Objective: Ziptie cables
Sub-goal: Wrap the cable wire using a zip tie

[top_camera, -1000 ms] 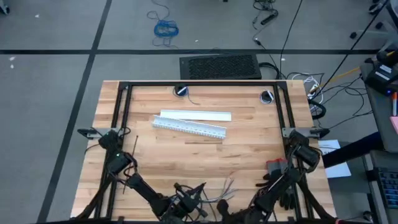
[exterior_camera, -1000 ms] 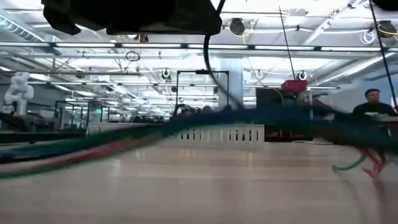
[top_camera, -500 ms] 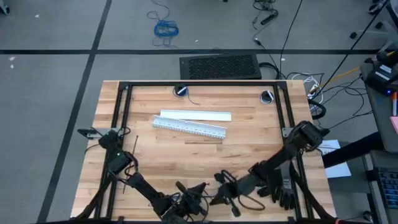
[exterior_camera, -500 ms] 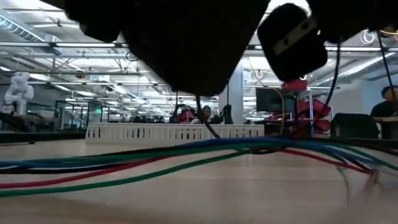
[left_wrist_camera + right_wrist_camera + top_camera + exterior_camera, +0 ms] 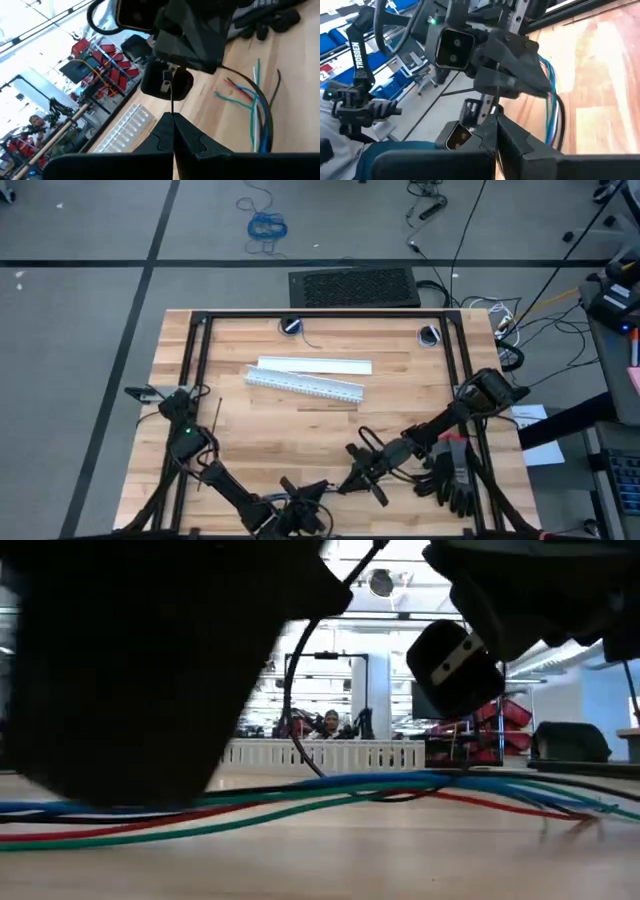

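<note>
The left tool [image 5: 300,502] hangs low at the table's [image 5: 400,405] near edge, fingers pressed on what looks like a ziptie [image 5: 173,107]. The cables [image 5: 330,792] lie flat beneath, running left-right. The right tool [image 5: 350,477], likewise closed, faces it nose to nose.

We see the cables [image 5: 330,798] lying flat along the table's near edge: thin blue, green, red and pale wires in a loose bundle, their free ends [image 5: 250,97] splaying apart. A thin black ziptie [image 5: 217,412] lies straight near the left frame post.
</note>
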Motion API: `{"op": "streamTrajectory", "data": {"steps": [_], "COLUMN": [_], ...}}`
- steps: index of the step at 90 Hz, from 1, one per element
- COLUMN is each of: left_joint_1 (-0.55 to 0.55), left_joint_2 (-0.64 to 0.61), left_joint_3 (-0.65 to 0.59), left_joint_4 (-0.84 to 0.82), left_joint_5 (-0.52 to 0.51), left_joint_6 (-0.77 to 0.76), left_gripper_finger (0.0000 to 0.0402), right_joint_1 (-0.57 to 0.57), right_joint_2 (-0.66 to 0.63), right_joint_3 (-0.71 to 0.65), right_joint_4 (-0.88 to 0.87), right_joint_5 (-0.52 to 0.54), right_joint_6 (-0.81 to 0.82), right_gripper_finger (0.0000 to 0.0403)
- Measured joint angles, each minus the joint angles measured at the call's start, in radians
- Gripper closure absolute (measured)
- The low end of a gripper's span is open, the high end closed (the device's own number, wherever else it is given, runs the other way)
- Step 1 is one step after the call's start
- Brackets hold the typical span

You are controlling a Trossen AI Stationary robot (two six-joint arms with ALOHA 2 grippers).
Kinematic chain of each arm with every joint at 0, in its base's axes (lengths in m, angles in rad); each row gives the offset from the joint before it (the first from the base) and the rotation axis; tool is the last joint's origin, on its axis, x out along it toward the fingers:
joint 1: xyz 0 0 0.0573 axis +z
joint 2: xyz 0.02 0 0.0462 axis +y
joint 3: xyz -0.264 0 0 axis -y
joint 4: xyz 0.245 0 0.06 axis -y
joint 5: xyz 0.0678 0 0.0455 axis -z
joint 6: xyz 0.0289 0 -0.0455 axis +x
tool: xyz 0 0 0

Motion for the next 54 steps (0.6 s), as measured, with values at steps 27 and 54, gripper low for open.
{"op": "streamTrajectory", "data": {"steps": [27, 54], "left_joint_1": [0.009, 0.001], "left_joint_2": [0.000, 0.000], "left_joint_3": [0.000, 0.000], "left_joint_4": [-0.007, -0.054], "left_joint_5": [0.004, -0.021], "left_joint_6": [0.135, 0.140], "left_gripper_finger": [0.0402, 0.0402], "right_joint_1": [-0.028, -0.049], "right_joint_2": [0.006, 0.006], "right_joint_3": [-0.001, -0.001], "right_joint_4": [-0.015, -0.022], "right_joint_5": [-0.047, -0.072], "right_joint_6": [0.052, 0.063], "right_gripper_finger": [0.0403, 0.0403]}}
